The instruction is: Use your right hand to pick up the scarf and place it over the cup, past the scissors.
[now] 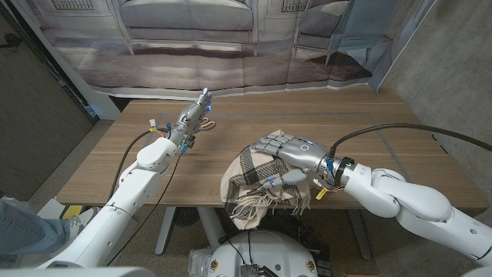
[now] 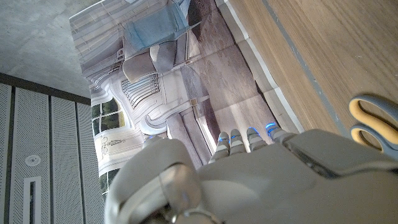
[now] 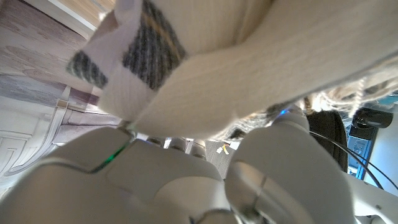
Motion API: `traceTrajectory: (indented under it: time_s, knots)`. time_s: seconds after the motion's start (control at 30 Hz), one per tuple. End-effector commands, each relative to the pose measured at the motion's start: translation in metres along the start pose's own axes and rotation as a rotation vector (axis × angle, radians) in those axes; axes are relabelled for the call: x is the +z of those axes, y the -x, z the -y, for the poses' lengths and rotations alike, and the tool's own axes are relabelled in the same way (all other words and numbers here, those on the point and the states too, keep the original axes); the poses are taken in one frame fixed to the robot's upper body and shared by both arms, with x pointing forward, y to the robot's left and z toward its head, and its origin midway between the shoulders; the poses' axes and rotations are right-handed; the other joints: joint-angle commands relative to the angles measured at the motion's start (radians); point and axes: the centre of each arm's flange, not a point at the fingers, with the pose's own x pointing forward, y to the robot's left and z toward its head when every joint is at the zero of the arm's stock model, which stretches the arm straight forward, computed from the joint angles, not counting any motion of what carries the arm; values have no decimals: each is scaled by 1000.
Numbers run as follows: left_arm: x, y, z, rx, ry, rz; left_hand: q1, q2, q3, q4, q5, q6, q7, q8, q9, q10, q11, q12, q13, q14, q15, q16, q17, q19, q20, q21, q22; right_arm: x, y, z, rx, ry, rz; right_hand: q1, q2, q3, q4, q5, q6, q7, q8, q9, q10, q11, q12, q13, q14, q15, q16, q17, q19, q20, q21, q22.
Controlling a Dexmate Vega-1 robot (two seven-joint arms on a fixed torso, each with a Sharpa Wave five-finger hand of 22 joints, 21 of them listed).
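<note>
A cream scarf (image 1: 247,178) with dark plaid stripes lies bunched at the table's front edge, and its fringe (image 1: 247,209) hangs over that edge. My right hand (image 1: 296,159) reaches open over the scarf from the right side, the thumb over the cloth. In the right wrist view the scarf (image 3: 249,56) lies beneath that hand's fingers (image 3: 186,180). The scissors (image 1: 204,125) lie at the far left middle of the table, their yellow and grey handles (image 2: 373,124) close beside my left hand. My left hand (image 1: 196,113) is held up above them with straight fingers, holding nothing.
The wooden table (image 1: 361,123) has bare surface to the right and behind the scarf. A printed backdrop (image 1: 231,46) hangs behind the far edge. A person's leg (image 1: 19,231) is at the near left corner.
</note>
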Motion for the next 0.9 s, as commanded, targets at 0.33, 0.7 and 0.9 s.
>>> traceTrajectory:
  time_s: [0.33, 0.7, 0.9]
  knots:
    - [4, 6, -5, 16, -6, 5, 10, -1, -6, 5, -2, 8, 3, 0, 2, 3, 5, 0, 3, 0, 5, -4, 3, -48, 7, 0, 3, -5, -3, 26, 113, 22, 29, -71, -2, -57, 22, 1, -39, 20, 6, -9, -25, 16, 6, -30, -22, 14, 7, -25, -15, 3, -30, 6]
    - [3, 3, -4, 11, 6, 7, 10, -1, -6, 5, -3, 8, 3, 0, 2, 2, 4, -1, 3, 0, 6, -4, 3, -48, 7, 1, 3, -5, 2, 51, 124, 64, 18, -103, 6, -75, 36, 2, -35, 26, 12, -13, -21, 24, 12, -42, -20, 18, 11, -34, -14, 2, -41, 7]
    - [2, 2, -3, 10, 2, 2, 10, -1, -7, 5, -3, 7, 4, -1, 2, 2, 6, -1, 3, 1, 6, -4, 3, -49, 7, 0, 3, -9, 3, 62, 118, 61, 17, -112, 9, -81, 40, 3, -34, 26, 13, -14, -19, 24, 14, -47, -17, 17, 13, -38, -8, 1, -42, 7]
